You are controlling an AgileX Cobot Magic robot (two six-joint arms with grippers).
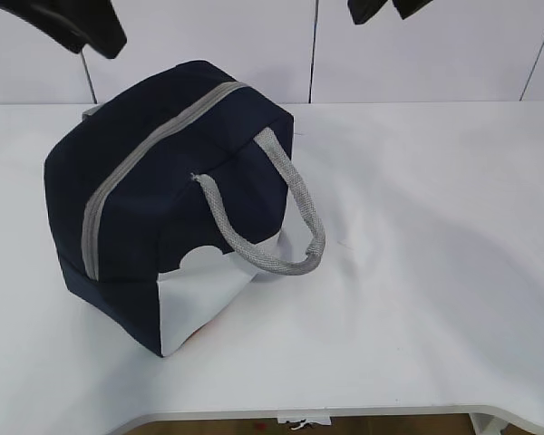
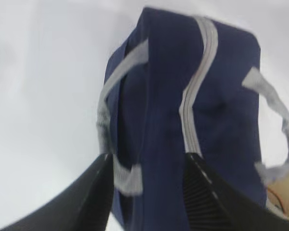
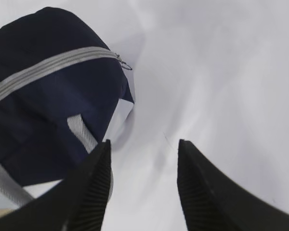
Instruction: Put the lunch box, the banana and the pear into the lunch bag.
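Observation:
The navy lunch bag [image 1: 163,181] stands on the white table, left of centre, with its grey zipper [image 1: 154,145] shut along the top. It also shows in the left wrist view [image 2: 221,110] and the right wrist view [image 3: 38,106], where the ring pull [image 3: 125,65] lies at the zipper's end. My left gripper [image 2: 147,161] is open and empty, raised above the bag; in the exterior view it is at the top left [image 1: 91,32]. My right gripper [image 3: 143,143] is open and empty over bare table beside the bag, at the top right [image 1: 385,11]. The lunch box, banana and pear are out of view.
One grey webbing handle [image 1: 299,217] droops over the bag's white lower panel [image 1: 208,294] on the right side. The table's front edge [image 1: 344,412] runs along the bottom. A white wall stands behind the table.

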